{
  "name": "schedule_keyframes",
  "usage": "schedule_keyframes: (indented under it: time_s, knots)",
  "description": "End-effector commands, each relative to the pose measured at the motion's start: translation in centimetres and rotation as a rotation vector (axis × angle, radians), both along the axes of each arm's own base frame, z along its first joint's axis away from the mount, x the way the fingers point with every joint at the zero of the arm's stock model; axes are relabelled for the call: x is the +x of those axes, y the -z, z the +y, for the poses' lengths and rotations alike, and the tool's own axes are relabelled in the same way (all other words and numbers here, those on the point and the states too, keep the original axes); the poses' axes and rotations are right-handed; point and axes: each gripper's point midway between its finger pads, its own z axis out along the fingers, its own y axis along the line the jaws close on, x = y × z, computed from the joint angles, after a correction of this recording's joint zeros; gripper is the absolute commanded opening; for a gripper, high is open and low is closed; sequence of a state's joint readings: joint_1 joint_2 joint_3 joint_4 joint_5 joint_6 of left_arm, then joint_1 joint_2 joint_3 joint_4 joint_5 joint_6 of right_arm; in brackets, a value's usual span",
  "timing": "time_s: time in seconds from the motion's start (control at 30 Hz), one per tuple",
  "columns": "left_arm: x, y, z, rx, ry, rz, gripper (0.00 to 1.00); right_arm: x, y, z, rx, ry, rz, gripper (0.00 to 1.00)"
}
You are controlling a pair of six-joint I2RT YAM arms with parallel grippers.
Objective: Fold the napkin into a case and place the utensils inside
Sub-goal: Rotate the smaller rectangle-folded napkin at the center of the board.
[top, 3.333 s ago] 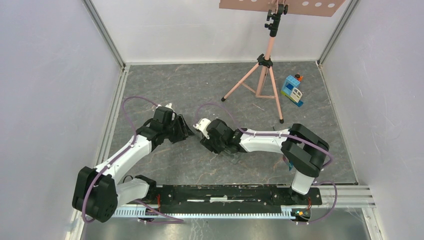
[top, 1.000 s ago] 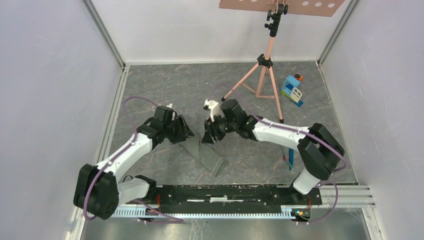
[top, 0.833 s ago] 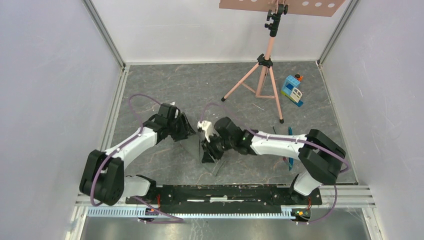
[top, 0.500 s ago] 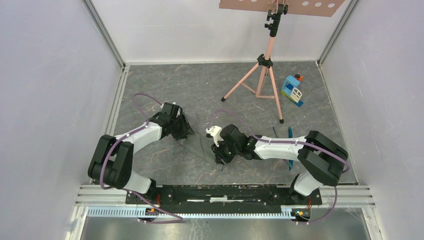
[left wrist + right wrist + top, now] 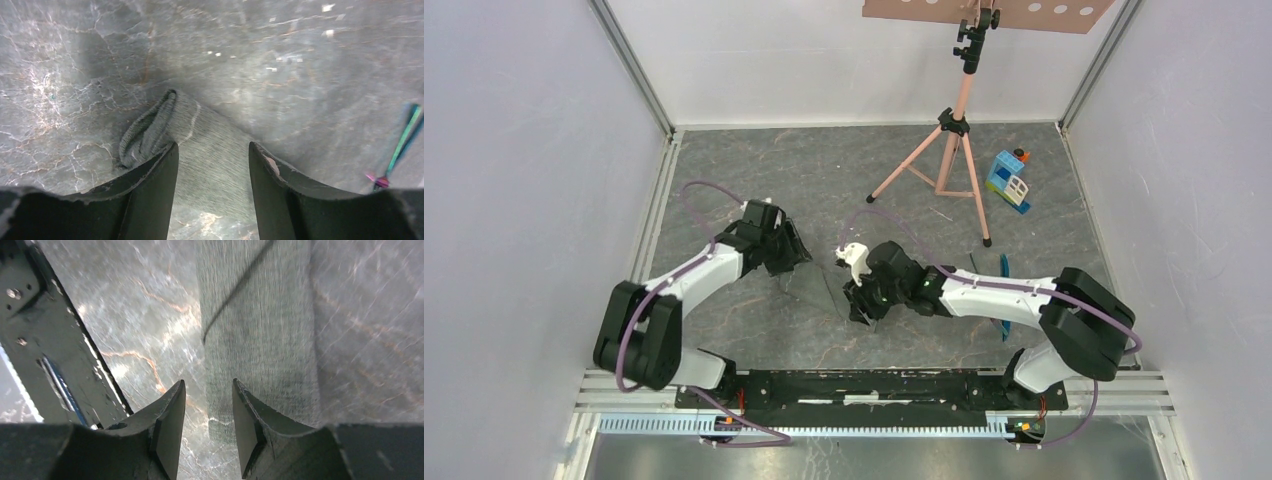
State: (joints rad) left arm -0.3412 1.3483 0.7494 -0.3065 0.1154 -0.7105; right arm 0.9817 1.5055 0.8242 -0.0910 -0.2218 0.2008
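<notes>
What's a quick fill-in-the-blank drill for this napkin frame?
1. The jaws of the left end effector and the right end effector both stand ___.
2. The napkin lies folded into a strip on the grey marbled ___.
3. The teal utensils lie ___ the napkin, not inside it.
Missing words: open; floor; outside.

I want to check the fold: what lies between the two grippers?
The napkin, folded into a narrow strip, lies between the left gripper and the right gripper, seen in the top view.
</notes>
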Motion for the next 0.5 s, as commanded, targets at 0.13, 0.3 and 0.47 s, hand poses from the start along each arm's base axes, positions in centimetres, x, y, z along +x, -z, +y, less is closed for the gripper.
schedule_keyframes:
  time_s: [0.13,0.3,0.47]
  knots:
    - [-0.9,5.1,1.3,0.078,-0.035,0.156,0.62,-0.1,4.9,-4.6,-0.133,0.116,-0.009,0.46]
    - [-1.8,2.8,2.8,0.126,-0.045,0.091,0.63,0.4,2.6,-4.2,-0.115,0.101,-0.043,0.47]
    - [-2.1,0.2,1.3,0.038,0.028,0.01,0.67,0.7,0.0,-2.6,-0.046,0.081,-0.055,0.51]
